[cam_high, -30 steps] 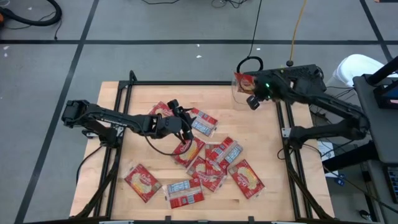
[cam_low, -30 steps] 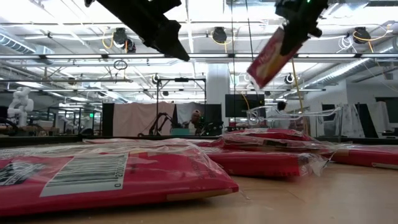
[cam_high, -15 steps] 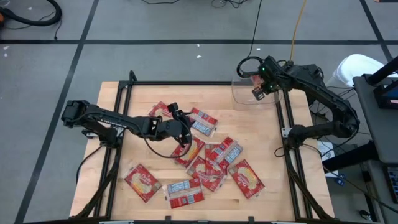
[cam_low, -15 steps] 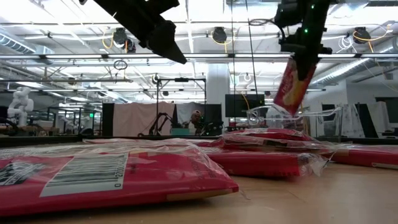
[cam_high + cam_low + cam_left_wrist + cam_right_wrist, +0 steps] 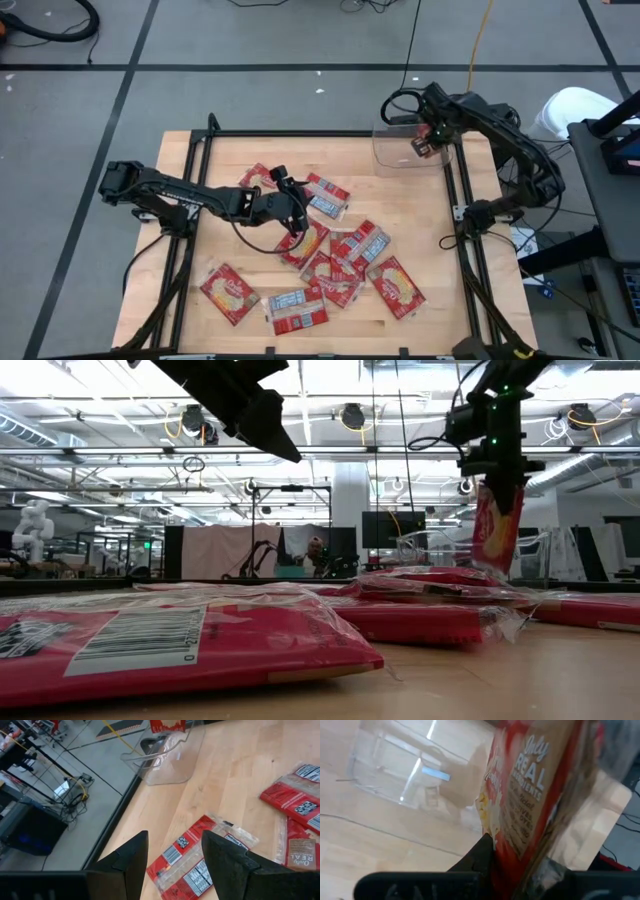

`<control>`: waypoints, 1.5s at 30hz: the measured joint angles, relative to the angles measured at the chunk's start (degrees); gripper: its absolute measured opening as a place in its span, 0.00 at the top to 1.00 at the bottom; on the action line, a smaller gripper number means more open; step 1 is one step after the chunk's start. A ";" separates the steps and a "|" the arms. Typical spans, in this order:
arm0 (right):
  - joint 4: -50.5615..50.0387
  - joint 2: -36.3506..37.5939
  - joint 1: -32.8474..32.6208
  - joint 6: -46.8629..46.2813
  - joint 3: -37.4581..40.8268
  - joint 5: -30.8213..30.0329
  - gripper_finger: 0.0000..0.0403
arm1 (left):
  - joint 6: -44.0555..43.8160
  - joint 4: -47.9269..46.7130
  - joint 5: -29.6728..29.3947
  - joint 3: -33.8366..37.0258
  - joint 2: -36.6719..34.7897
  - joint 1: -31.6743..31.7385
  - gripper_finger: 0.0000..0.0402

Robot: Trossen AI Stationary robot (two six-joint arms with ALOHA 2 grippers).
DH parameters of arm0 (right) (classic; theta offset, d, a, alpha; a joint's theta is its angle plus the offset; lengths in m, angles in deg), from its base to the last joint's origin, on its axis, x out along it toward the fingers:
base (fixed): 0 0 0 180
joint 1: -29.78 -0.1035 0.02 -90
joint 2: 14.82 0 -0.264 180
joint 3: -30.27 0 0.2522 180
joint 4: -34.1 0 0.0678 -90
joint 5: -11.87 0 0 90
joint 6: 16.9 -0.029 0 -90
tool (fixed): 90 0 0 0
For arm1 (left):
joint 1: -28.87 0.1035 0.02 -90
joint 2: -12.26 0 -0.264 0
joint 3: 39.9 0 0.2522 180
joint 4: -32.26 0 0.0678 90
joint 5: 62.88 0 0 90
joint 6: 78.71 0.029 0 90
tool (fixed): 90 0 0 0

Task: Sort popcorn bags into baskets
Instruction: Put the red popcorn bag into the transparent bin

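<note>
One clear basket (image 5: 405, 148) sits at the table's far right corner, and our right gripper (image 5: 432, 140) hangs a red bag (image 5: 497, 527) over it, pinched tight. Dropped off-centre, it could catch the rim and spill. Our left gripper (image 5: 296, 207) hovers open above loose bags (image 5: 340, 260).

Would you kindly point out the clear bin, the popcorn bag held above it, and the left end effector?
clear bin (image 5: 395, 160): high view, near wall.
held popcorn bag (image 5: 497, 530): low view, middle of the hanging red packet.
left end effector (image 5: 175, 852): left wrist view, gap between its open fingers.
</note>
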 joint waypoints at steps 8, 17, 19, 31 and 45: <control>-0.75 -3.59 -0.13 -1.49 0.00 -3.68 0.92 | -0.06 -0.03 0.44 0.00 0.00 0.00 0.52; -1.10 -3.78 -0.66 -1.88 0.00 -4.88 0.92 | -0.17 0.08 6.04 -0.02 0.00 0.22 0.52; -1.19 -3.78 -0.66 -1.61 0.00 -4.74 0.92 | -0.17 0.10 6.12 -0.02 0.00 0.20 0.52; -0.99 -3.80 -0.67 -3.76 0.03 -5.33 0.91 | -1.02 0.02 9.90 -0.02 0.00 0.09 0.52; -5.91 -3.76 -4.74 -12.95 3.80 -5.46 0.91 | -0.85 -2.25 11.02 -0.02 0.00 0.04 0.52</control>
